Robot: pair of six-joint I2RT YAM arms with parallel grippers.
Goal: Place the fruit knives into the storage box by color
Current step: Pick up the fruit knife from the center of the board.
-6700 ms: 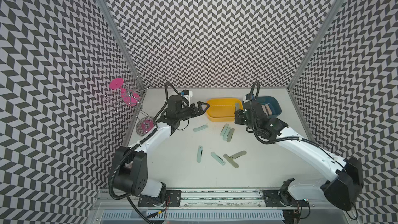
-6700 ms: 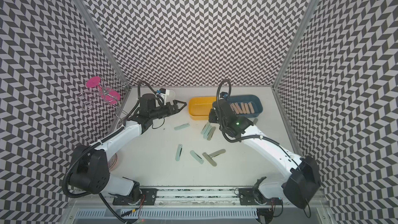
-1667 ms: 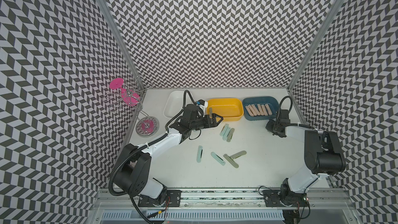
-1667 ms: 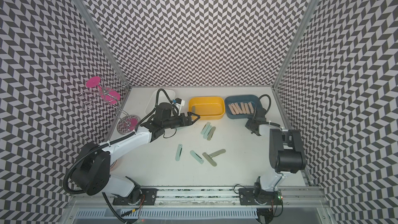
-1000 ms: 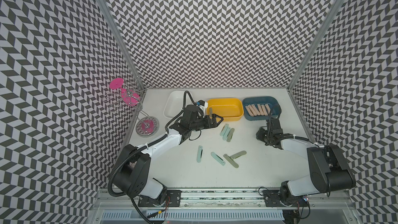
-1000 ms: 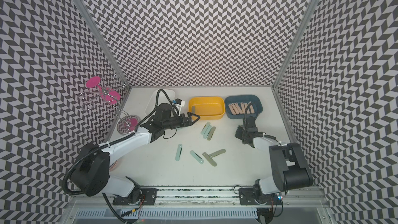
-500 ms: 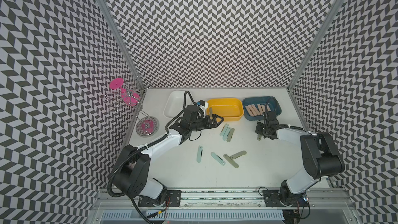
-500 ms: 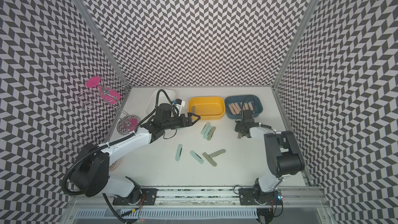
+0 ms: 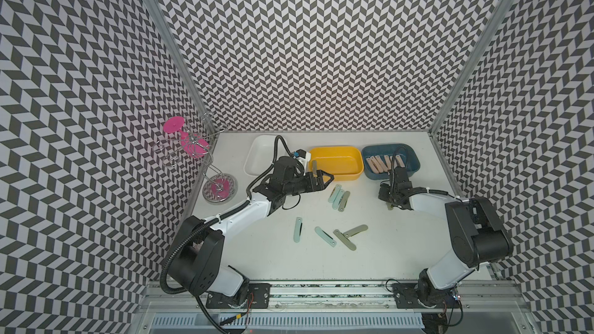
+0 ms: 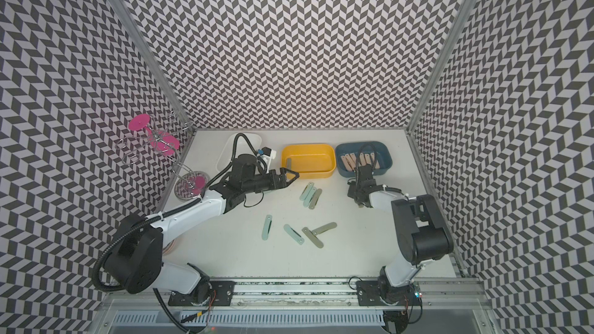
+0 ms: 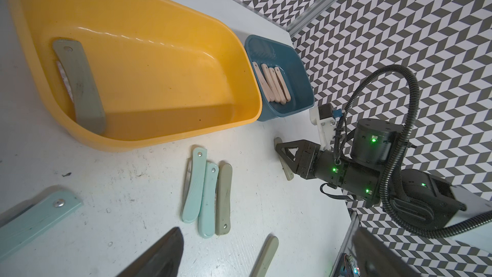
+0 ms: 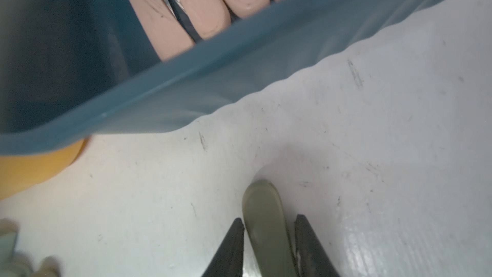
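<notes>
One table point(image 9: 385, 268): white and scuffed, under both my grippers.
Three bins: white bin point(image 9: 257, 155), yellow bin point(image 9: 336, 175) and blue bin point(image 9: 414, 165) stand in a row. Yellow is just ahead of my left gripper point(image 9: 328, 177), blue just ahead of my right gripper point(image 12: 269, 218), and white beside my left wrist.
Left gripper: fingers wide apart with nothing between them; it hovers beside the yellow bin's near wall.
Right gripper: low at the table, fingers a little apart, straddling the grey-green knife point(image 12: 262, 198). One finger touches its edge and a sliver of gap shows at the other. I judge it not clamped.
Peach knives point(image 9: 376, 164): side by side in the blue bin, beyond my right fingertips.
Sorted grey-green knife point(image 11: 80, 86): alone in the yellow bin, against its end wall.
Cluster of three knives point(image 11: 206, 195): two mint and one grey-green, touching, between my grippers and nearer the left.
Four loose knives point(image 9: 325, 236): two mint, plus two grey-green that cross, well back from both grippers toward my bases.
Handling, judged: light, stiff, smooth plastic. It lies flat, so it is likely to skid or pivot under a one-sided pinch.
Hold, judged: across the narrow width near mid-length, pads on the long edges, clear of the blade slot.
Destination, judged: yellow bin, by colour.
Writing: none legible on bins, knives or arms.
</notes>
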